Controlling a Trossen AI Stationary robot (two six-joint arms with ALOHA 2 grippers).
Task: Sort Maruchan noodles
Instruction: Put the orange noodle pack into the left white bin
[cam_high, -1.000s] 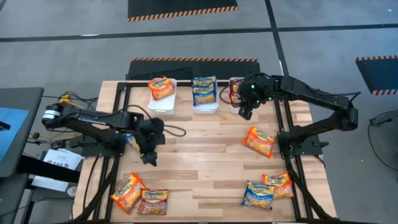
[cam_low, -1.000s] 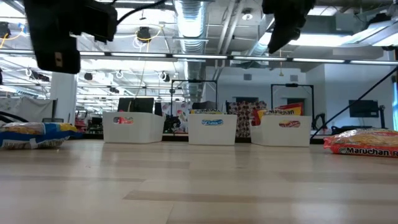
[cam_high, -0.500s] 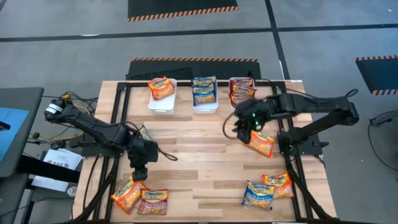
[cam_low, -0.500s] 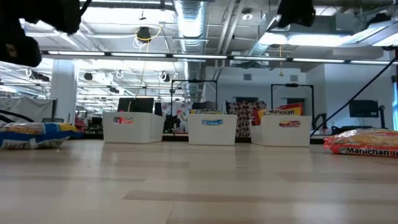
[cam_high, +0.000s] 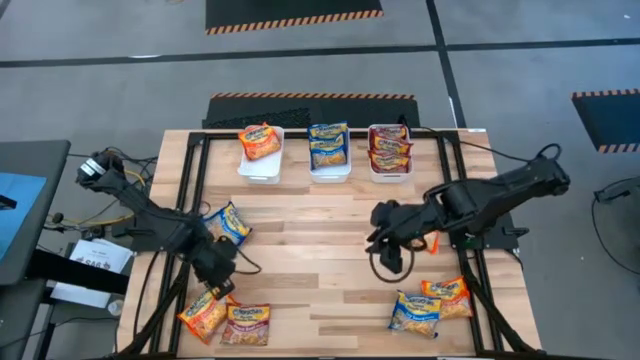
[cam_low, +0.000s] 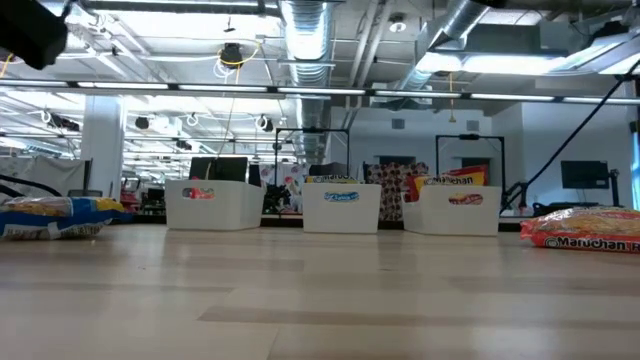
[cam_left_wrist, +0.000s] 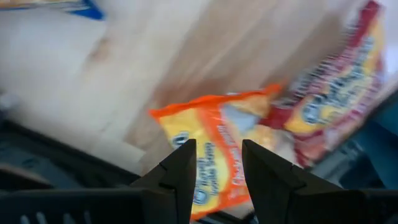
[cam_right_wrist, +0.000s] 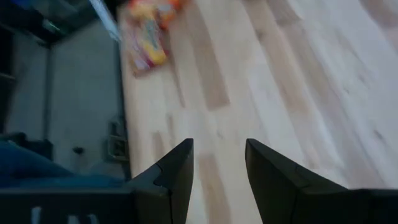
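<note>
My left gripper (cam_high: 217, 270) is open, low over the table's near left corner, just on the far side of an orange noodle packet (cam_high: 204, 312). In the left wrist view that orange packet (cam_left_wrist: 217, 155) shows between the open gripper (cam_left_wrist: 216, 163), with a dark red packet (cam_left_wrist: 336, 99) beside it. A blue-and-yellow packet (cam_high: 228, 222) lies flat farther back. My right gripper (cam_high: 381, 228) is open over the table's middle right. Its arm covers most of an orange packet (cam_high: 432, 243). The right wrist view shows my right gripper (cam_right_wrist: 219, 165) over bare wood.
Three white bins stand in a row at the far edge: one with an orange packet (cam_high: 260, 142), one with blue-and-yellow packets (cam_high: 328, 145), one with dark red packets (cam_high: 389, 150). A dark red packet (cam_high: 247, 322) lies near left. A blue-and-yellow packet (cam_high: 415, 312) and an orange packet (cam_high: 448, 295) lie near right.
My left gripper has moved from beside the blue-and-yellow packet toward the near left corner and down, ending by the orange packet there. My right gripper has swung from the dark red bin at the far edge toward the near side, over the orange packet at middle right.
</note>
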